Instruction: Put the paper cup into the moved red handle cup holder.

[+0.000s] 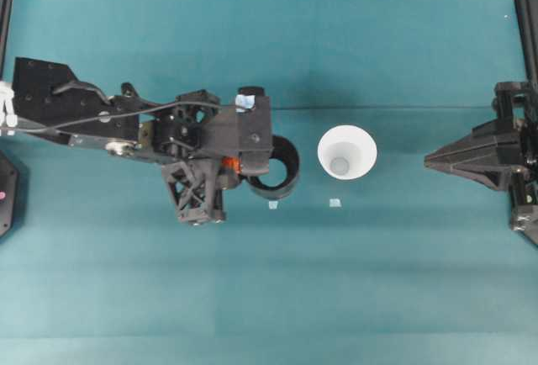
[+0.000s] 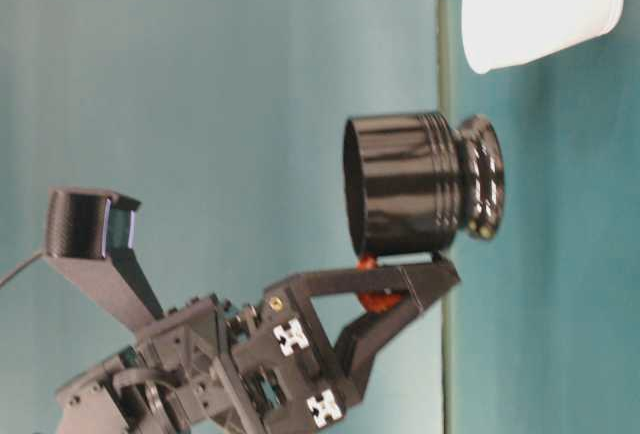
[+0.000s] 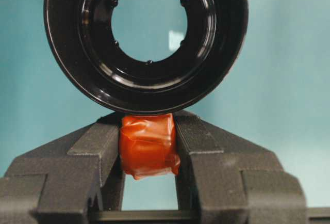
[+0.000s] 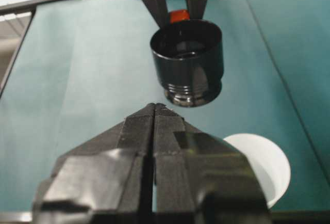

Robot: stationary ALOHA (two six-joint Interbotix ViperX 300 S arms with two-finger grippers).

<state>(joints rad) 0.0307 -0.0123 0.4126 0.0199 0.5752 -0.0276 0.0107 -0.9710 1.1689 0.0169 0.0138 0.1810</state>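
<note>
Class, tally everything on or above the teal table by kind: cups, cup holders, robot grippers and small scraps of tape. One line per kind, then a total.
Paper cup: 1
Red handle cup holder: 1
Grippers: 2 (left gripper, right gripper)
Pale tape scraps: 2 ()
Total: 6

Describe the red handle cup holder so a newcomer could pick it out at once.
Start from the teal table and find the left gripper at its middle. Its fingers clamp an orange-red handle nub, and the glossy black cylinder on that nub is the red handle cup holder. The paper cup beside it is white and tapered.
</note>
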